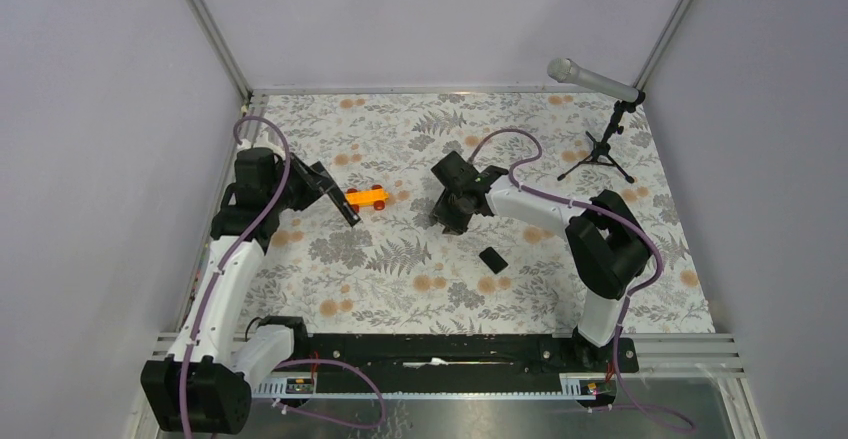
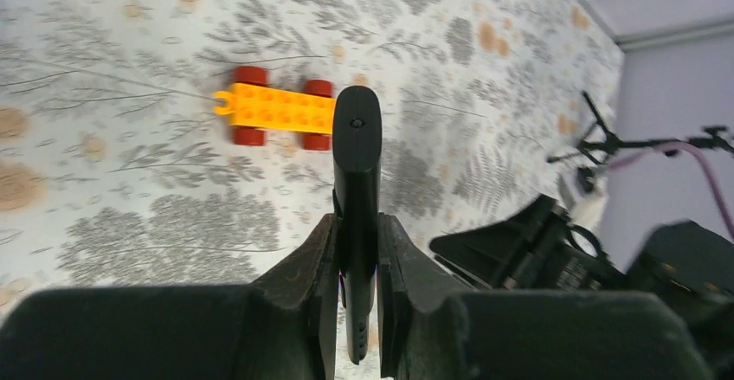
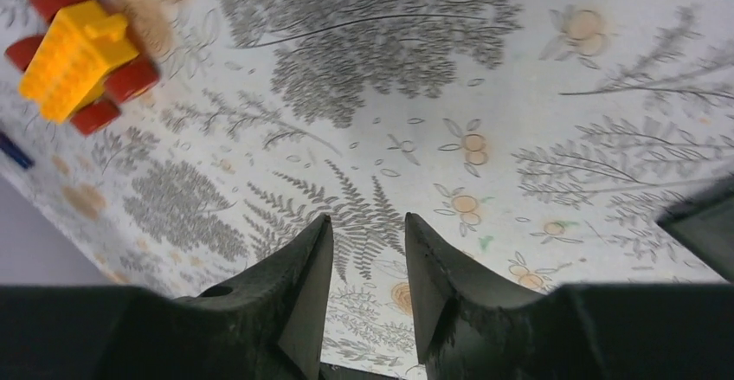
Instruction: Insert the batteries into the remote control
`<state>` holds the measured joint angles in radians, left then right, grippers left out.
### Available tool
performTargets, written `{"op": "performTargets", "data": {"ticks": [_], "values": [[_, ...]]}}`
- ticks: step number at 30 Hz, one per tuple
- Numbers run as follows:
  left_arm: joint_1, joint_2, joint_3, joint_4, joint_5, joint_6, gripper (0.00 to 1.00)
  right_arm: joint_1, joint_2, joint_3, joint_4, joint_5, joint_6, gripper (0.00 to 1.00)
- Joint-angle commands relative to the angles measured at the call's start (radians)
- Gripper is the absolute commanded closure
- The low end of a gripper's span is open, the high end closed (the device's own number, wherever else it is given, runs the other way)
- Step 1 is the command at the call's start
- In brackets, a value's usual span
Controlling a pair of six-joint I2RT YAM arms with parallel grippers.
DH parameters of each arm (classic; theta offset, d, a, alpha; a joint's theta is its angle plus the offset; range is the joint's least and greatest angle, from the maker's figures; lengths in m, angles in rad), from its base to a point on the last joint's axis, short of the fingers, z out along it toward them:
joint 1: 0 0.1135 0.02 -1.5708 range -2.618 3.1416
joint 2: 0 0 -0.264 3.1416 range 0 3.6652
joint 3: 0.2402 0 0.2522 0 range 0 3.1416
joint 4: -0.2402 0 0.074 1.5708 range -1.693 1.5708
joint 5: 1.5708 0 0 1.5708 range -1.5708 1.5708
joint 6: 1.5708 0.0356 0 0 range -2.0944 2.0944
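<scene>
Obs., overhead view, working left to right. My left gripper (image 1: 322, 187) sits at centre left of the frame, clamped tight on the slim, flat black rectangular remote control (image 1: 337, 200). In the left wrist view the bar (image 2: 357, 164) is pinched on its broad faces between both fingers and juts straight out past the tips. Overhead, its long axis runs from upper left to lower right, and its free end is just beside the orange brick-built toy car with red wheels (image 1: 367, 198); whether they touch I cannot tell. My right gripper (image 1: 452, 209) is at frame centre, to the right of the car. Its wrist view shows the fingers (image 3: 303, 276) partly apart with only the leaf-patterned tabletop (image 3: 519, 138) between them, so it holds nothing. The small flat black rectangular cover (image 1: 492, 258) lies on the table to its lower right, near. A grey microphone on a black tripod stand (image 1: 600, 84) is at upper right, well apart. The batteries I cannot find in any view; a short dark-blue sliver (image 3: 15, 150) at the left edge of the right wrist view may be one, unconfirmed. Judgement: the remote lies to the left of my empty right gripper, which is the only arm free to fetch a cell and bring it leftward.
</scene>
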<state>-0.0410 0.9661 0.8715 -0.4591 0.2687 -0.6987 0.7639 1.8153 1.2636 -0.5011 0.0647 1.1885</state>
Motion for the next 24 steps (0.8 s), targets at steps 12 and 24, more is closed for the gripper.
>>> {"op": "performTargets", "data": {"ticks": [12,24], "values": [[0.376,0.29,0.1,0.041,-0.007,-0.118,1.0,-0.002,-0.051,-0.09,0.206,-0.131,-0.249,0.55],[0.394,0.358,0.082,0.169,-0.096,-0.247,1.0,-0.01,-0.013,-0.005,0.183,-0.182,-0.382,0.52]]}}
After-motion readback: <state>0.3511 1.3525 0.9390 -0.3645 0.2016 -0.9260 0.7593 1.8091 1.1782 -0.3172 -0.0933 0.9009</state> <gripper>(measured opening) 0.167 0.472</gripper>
